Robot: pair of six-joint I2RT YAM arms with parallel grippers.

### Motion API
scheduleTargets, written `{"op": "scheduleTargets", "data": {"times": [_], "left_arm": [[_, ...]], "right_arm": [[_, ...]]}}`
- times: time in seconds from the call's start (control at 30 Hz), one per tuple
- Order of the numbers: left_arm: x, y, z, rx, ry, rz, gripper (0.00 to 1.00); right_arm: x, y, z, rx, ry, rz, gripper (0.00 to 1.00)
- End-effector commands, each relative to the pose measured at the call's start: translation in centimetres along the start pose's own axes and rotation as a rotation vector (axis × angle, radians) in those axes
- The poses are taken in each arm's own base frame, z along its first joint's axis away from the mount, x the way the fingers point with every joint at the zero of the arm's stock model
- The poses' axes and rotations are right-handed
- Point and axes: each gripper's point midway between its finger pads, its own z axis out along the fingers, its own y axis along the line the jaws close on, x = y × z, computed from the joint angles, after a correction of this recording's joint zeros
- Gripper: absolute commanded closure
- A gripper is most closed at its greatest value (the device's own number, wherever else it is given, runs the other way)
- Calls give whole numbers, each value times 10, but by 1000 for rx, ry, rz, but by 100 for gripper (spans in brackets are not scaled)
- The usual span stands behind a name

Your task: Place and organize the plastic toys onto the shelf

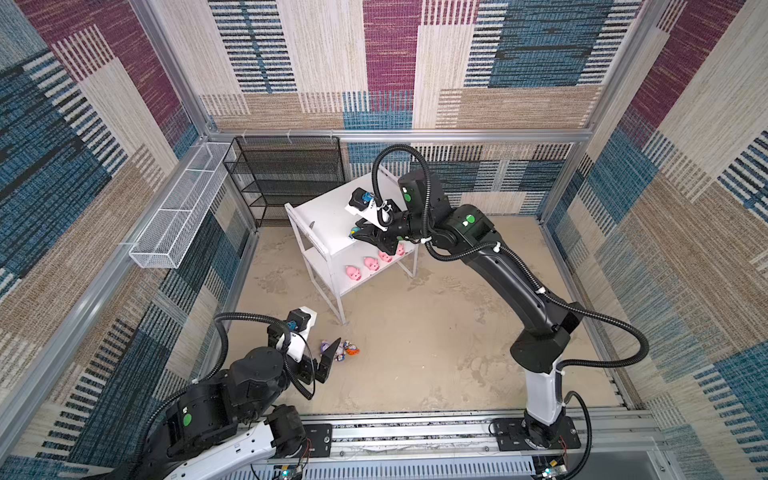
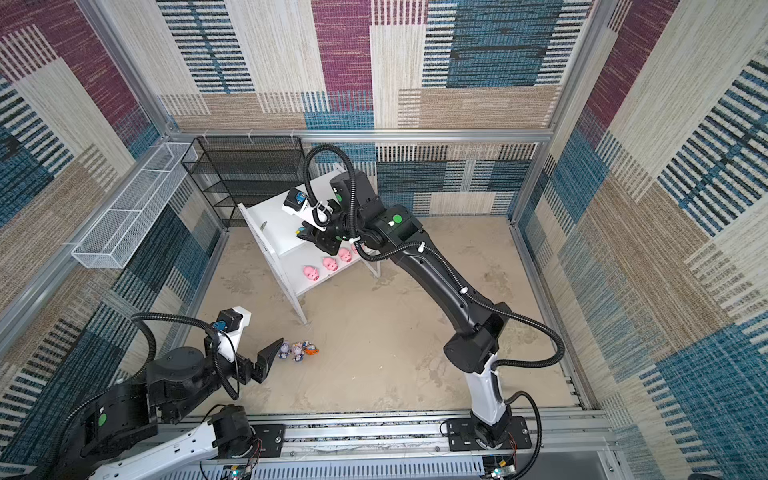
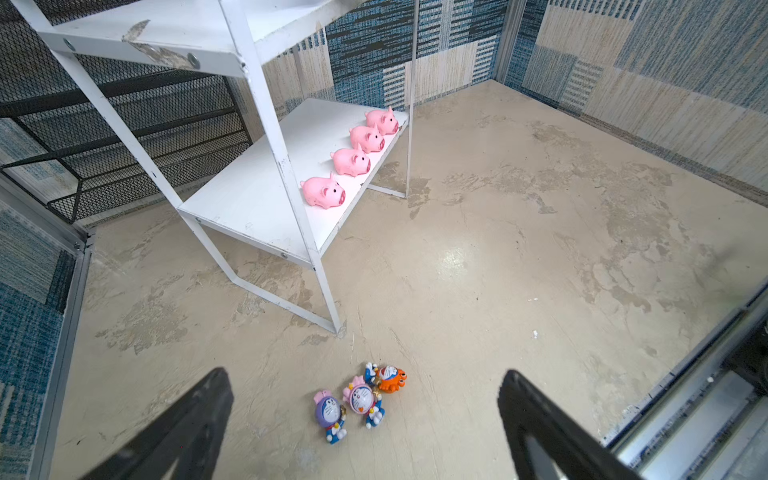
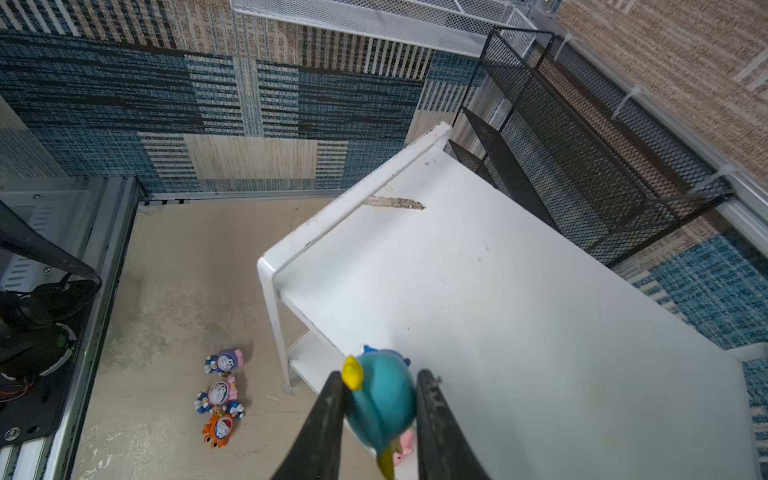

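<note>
Pinched in right claw [image 4: 379, 374], blue figurine [image 4: 382, 401] hangs over the top-board front edge of shelf [image 4: 498, 311]; left claw [image 3: 365, 374] spread near three figurines [image 3: 360, 400] on surface [image 3: 498, 249].

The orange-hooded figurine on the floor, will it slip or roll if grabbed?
Likely rigid and slippery: the orange-hooded figurine looks glossy plastic. Its rounded head may roll. It seems to touch the pink-hooded figurine, which might shift.

The right arm [image 1: 515, 274] is stretched forward and inward toward the middle, and the right gripper [image 4: 380, 374] is seen with its jaws clamped on a blue figurine [image 4: 382, 399]. The left arm [image 1: 232, 386] is folded low, and the left gripper [image 3: 365, 376] is angled downward with its jaws spread wide.
</note>
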Motion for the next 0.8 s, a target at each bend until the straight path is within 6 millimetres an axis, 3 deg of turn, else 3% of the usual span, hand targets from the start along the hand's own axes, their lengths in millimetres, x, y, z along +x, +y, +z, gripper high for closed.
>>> {"op": "scheduleTargets", "data": {"times": [0.0,0.2,0.47,0.63,0.77], "left_arm": [[-5,-1,0,6,-22,4,1],[-23,-22,3,98,-38,72,1],[-69,-34,7,111,-117,200,1],[-70,-35,11,106,-121,212,1],[-59,-26,5,85,-101,178,2]], "right_arm": [[-4,2,0,-19,-13,-4,72],[-9,24,-16,-111,-38,-17,73],[7,84,-51,-322,-46,-22,73],[29,100,-57,-295,-37,33,73],[75,111,-57,-225,-24,140,73]]}}
